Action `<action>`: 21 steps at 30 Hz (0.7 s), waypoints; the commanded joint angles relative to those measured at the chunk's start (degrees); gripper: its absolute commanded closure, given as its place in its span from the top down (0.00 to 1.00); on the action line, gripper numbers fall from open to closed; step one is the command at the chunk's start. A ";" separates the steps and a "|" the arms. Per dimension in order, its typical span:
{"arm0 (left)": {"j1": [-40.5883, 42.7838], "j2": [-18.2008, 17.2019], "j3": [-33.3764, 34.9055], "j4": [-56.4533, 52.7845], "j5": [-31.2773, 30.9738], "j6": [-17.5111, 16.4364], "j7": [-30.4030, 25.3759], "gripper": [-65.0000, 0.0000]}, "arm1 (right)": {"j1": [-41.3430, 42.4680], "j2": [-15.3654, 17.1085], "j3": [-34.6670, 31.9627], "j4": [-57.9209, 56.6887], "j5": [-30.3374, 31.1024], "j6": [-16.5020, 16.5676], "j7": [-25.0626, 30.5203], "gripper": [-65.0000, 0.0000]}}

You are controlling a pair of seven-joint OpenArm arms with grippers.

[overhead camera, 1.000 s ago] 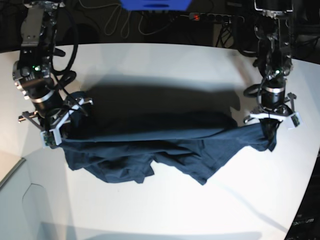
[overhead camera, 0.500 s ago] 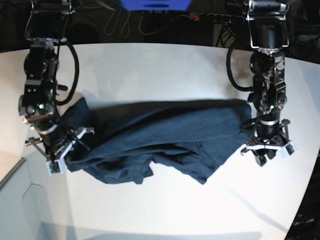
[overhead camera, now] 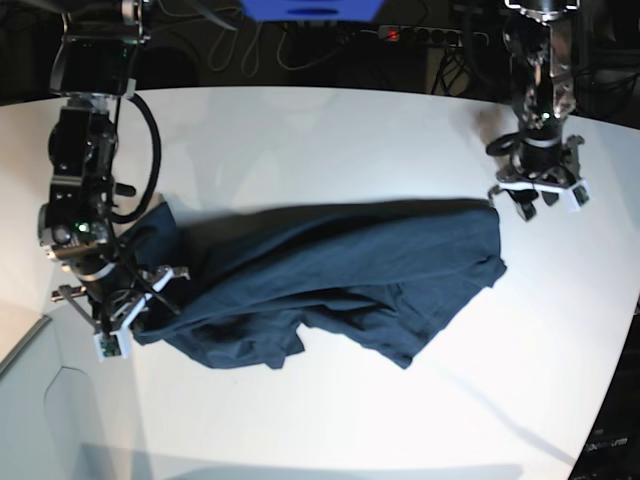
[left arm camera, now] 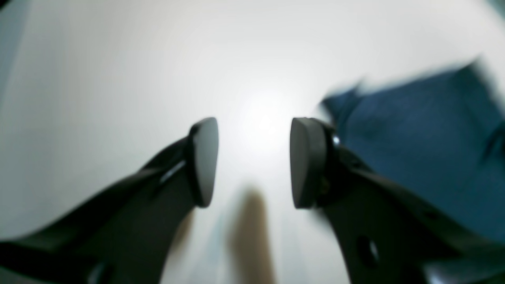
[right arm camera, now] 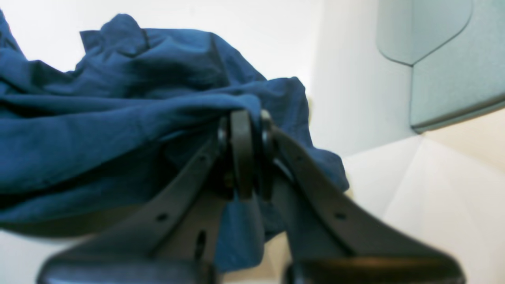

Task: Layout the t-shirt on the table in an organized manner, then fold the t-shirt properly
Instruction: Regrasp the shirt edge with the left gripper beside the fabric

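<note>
Left pincer (overhead camera: pixel 537 192) wide and empty above bare worktop (overhead camera: pixel 330 130), right pincer (overhead camera: pixel 118 318) clamped on t-shirt (overhead camera: pixel 330 280) bunched between them; layout step, next regrasp and spread.

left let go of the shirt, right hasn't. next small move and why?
Probably open the right gripper: its jaws are pinched on a bunched fold of the t-shirt, while the left gripper is open, clear of the cloth, above the table. The shirt lies crumpled rather than flat, so freeing that corner lets both arms regrasp to spread it.
</note>
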 commanded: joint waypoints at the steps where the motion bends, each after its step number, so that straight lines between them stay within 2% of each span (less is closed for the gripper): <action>1: -1.49 0.18 0.42 -0.10 0.03 -0.80 -1.43 0.44 | 0.93 0.34 0.14 1.20 0.38 0.05 1.54 0.00; 5: -2.72 1.76 1.65 -0.80 0.38 -0.80 -1.43 0.44 | 0.58 -1.07 0.41 1.20 0.47 0.05 1.54 0.00; 10: -4.30 1.94 5.16 -1.15 0.56 -0.80 -1.43 0.44 | -0.13 -1.51 0.05 1.38 0.47 0.05 1.54 0.00; 17: -5.53 1.94 5.78 -1.42 0.56 -0.71 -1.08 0.43 | -0.83 -1.51 0.23 1.12 0.47 0.05 1.54 0.00; 19: -5.62 1.94 5.78 -1.42 0.56 -0.71 -1.08 0.39 | -0.92 -1.51 0.05 1.20 0.47 0.05 1.54 0.00; 21: -6.58 1.94 5.78 -1.59 0.56 -0.71 -0.99 0.27 | -0.92 -1.51 0.32 1.20 0.47 0.05 1.54 0.00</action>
